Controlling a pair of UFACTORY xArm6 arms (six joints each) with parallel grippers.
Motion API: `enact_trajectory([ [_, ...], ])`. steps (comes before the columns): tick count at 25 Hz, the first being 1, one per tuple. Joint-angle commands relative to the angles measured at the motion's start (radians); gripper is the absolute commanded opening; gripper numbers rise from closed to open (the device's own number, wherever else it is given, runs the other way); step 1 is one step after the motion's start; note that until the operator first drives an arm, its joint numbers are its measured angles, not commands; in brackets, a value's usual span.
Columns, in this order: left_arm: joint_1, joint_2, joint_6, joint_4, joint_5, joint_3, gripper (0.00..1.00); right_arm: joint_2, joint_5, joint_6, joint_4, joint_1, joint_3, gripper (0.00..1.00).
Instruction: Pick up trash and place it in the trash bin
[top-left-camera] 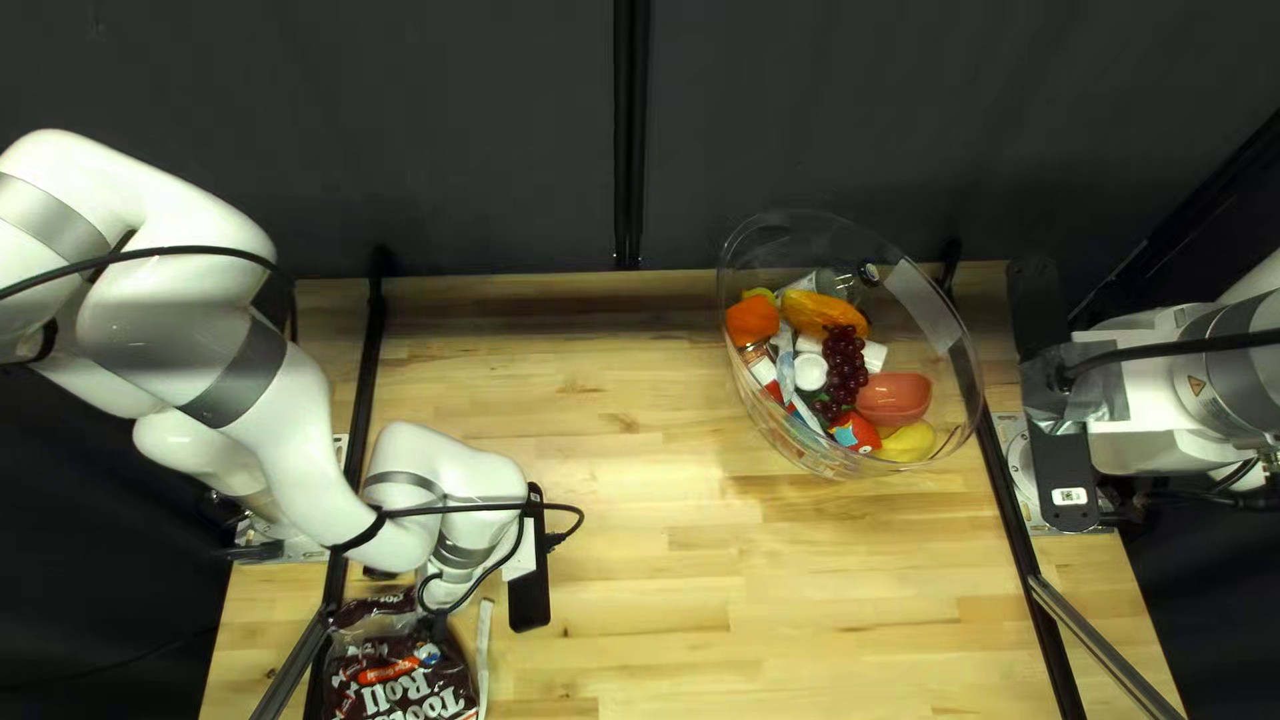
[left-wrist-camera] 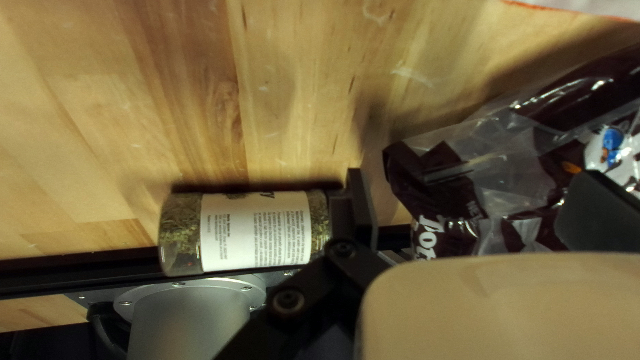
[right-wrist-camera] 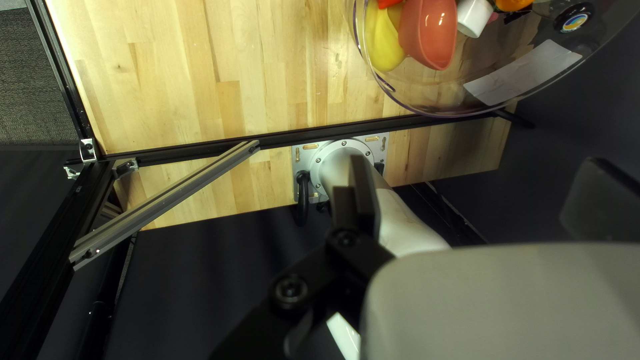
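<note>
Candy bag (top-left-camera: 404, 671) sits ahead of your left gripper (top-left-camera: 447, 591), well apart from the trash bin (top-left-camera: 971, 400)

Take the candy bag, dark brown and clear, as your landmark: it lies on the bench (top-left-camera: 640, 600), near its near left corner. Your left gripper is over the bag's far end; its two fingers stand apart, with part of the bag showing in the gap and more behind one finger. You can't tell whether either finger touches the bag.

Just beside the bag, on its far side, your clear spice jar (left-wrist-camera: 257, 230) of green dried herbs lies on its side, its end by the other finger. A thin white strip (top-left-camera: 483, 660) lies just beside the bag on its right.

The clear round bin is well to the right of the bag and farther back. In it you have an orange (top-left-camera: 752, 320), dark red grapes (top-left-camera: 844, 367), a pink bowl (top-left-camera: 894, 399), a yellow fruit (top-left-camera: 908, 442), a white cup (right-wrist-camera: 475, 17) and other items.

Your right gripper (top-left-camera: 1127, 447) is also well to the bag's right, past the bin, with its fingers apart.
</note>
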Motion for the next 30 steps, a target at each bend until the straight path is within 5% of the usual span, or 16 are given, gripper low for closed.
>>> enact_trajectory([
  [1,-0.001,-0.003,0.011,-0.005,-0.013,0.009,0.0,0.0,0.0,0.0,0.0,0.0,0.0,1.0],
  [11,-0.011,-0.014,-0.055,0.054,-0.015,-0.043,0.0,0.0,0.0,0.0,0.0,0.0,0.0,1.0],
  [22,-0.056,-0.043,-0.356,0.379,-0.109,-0.23,0.0,0.0,0.0,0.0,0.0,0.0,0.0,1.0],
  [30,0.0,0.026,-0.33,0.504,-0.143,-0.409,0.0,0.0,0.0,0.0,0.0,0.0,0.0,1.0],
])
